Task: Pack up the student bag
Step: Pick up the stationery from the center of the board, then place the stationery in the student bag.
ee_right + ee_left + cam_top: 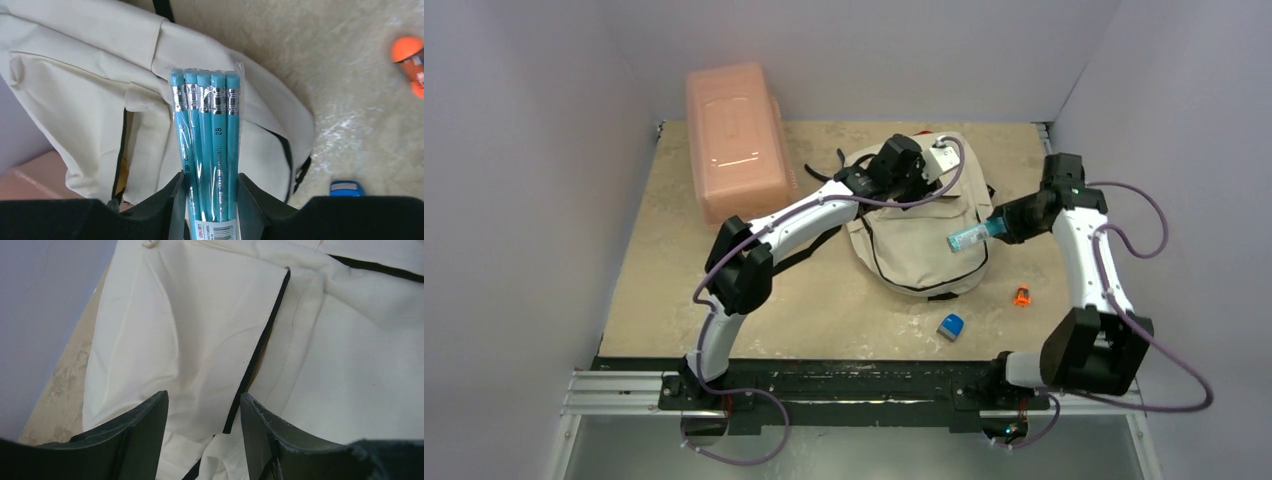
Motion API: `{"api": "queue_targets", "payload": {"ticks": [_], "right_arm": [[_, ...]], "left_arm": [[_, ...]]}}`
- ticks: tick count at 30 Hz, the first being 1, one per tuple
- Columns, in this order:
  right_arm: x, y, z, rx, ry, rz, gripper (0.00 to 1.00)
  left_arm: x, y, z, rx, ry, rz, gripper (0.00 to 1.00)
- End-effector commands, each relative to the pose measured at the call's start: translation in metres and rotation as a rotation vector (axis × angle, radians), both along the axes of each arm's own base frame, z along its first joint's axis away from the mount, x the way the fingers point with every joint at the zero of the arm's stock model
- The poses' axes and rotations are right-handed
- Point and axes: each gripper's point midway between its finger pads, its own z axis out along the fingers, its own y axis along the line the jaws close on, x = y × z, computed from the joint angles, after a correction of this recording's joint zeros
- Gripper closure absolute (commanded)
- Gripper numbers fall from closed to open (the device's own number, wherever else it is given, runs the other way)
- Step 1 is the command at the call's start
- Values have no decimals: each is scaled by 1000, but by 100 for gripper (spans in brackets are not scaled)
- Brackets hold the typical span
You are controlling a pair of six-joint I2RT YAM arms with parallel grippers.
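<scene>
The student bag lies flat on the table, a little right of centre and toward the far side, its cream fabric crossed by black zipper lines and a black strap trailing out on its left. The left arm reaches across from the near left edge to the far end of the bag. There, the left gripper hovers close over the cloth with its jaws standing apart. In the left wrist view a fabric flap edged by a black zipper runs into the gap between the two dark fingers. The fingers do not pinch it, so this claw is open and holds nothing. The right arm bends in from the right side, and the right gripper is clamped on a pack of pencils. These are five teal pencils in a clear sleeve, with their eraser ends pointing away from the wrist. In the overhead view the pack juts out over the right edge of the bag. A pink box stands at the far left of the table, well apart from the bag. A small orange item and a small blue item lie on the bare surface near the bag's near right corner, apart from each other and from the bag.
</scene>
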Motion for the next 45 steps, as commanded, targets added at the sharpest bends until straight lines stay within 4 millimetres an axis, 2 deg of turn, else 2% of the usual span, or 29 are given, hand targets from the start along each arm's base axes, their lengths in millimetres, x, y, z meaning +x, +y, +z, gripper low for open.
{"api": "queue_targets", "payload": {"ticks": [1, 4, 8, 12, 14, 18, 21, 24, 28, 33, 35, 38, 42, 45], "right_arm": [[43, 38, -12, 184, 27, -70, 100], [53, 44, -25, 209, 48, -107, 100], [55, 30, -33, 164, 60, -199, 100], [60, 26, -35, 156, 60, -252, 100], [65, 23, -36, 135, 58, -282, 100], [70, 27, -44, 149, 79, -299, 100], [72, 29, -45, 148, 76, -335, 100], [78, 32, -41, 187, 45, -381, 100], [95, 39, -36, 239, 14, -433, 100], [114, 63, -29, 249, 5, -437, 100], [113, 63, -34, 230, 19, -455, 100], [111, 63, -43, 233, 30, -476, 100], [120, 70, -44, 252, 29, -471, 100], [131, 74, -37, 274, 11, -474, 100]], "left_arm": [[16, -4, -3, 38, -119, 16, 48], [9, -10, -8, 45, -104, -34, 44], [-8, -18, -15, 33, -74, -115, 34], [-6, -17, -17, 32, -94, -108, 32], [6, -13, -14, 33, -133, -46, 38], [21, -11, 2, -6, -197, 41, 61], [20, -13, 19, -67, -211, 70, 86], [10, -20, 27, -117, -191, 22, 99], [-3, -23, 39, -189, -191, -26, 100], [-11, -20, 47, -241, -210, -41, 100], [-12, -16, 51, -261, -235, -41, 100], [-22, -19, 61, -303, -279, -107, 100], [-30, -22, 63, -336, -281, -152, 100], [-39, -24, 55, -329, -279, -205, 100]]}}
